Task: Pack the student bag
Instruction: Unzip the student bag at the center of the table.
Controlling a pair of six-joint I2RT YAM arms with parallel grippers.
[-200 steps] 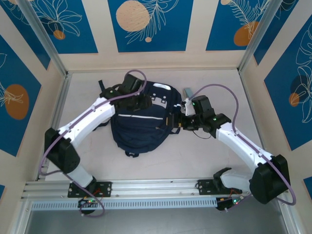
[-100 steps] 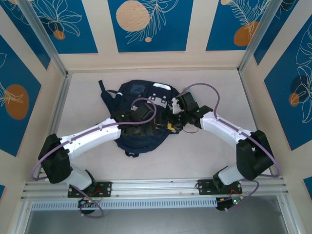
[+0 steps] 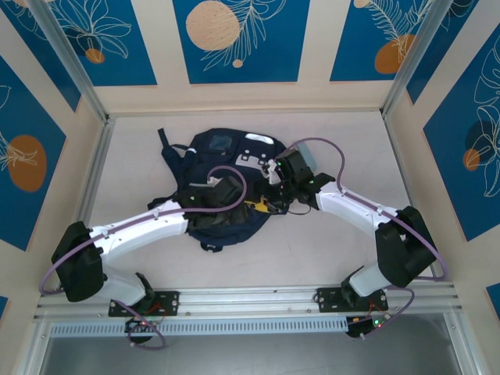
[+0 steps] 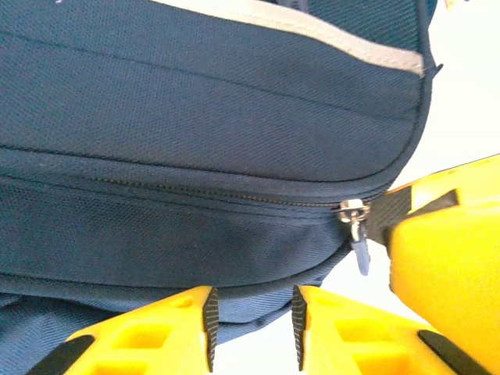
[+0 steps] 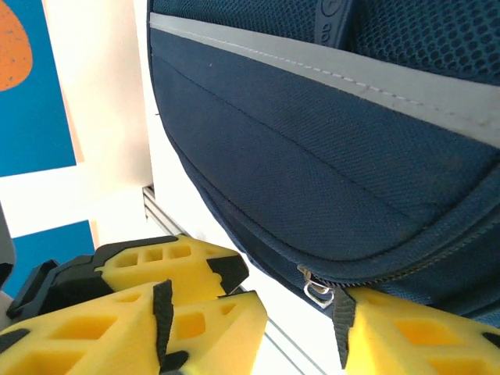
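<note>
The big dark navy cloth backpack (image 3: 226, 152) still lies in the middle of the pale table (image 3: 328, 242). The left gripper (image 4: 254, 324) has slid down to the bag's near edge, its fingers a little apart and holding nothing. The right gripper (image 3: 266, 205) is beside the small metal zip pull (image 5: 316, 291). I cannot tell if it grips it.

Student bag (image 3: 226, 156) on table (image 3: 336, 242), left pincer (image 3: 245, 205) at its near edge, right pincer (image 3: 270, 201) alongside

The student bag (image 3: 226, 148) is dark navy with a pale grey stripe (image 4: 351, 45). The left claw (image 4: 251, 328) is bright yellow with black pads (image 4: 209, 324), the arms (image 3: 148, 225) white with black joints and purple cables (image 3: 312, 142). Cream walls (image 3: 314, 39) at the top of the frame carry blue panels (image 3: 266, 47) with white leaf outlines and orange discs.
</note>
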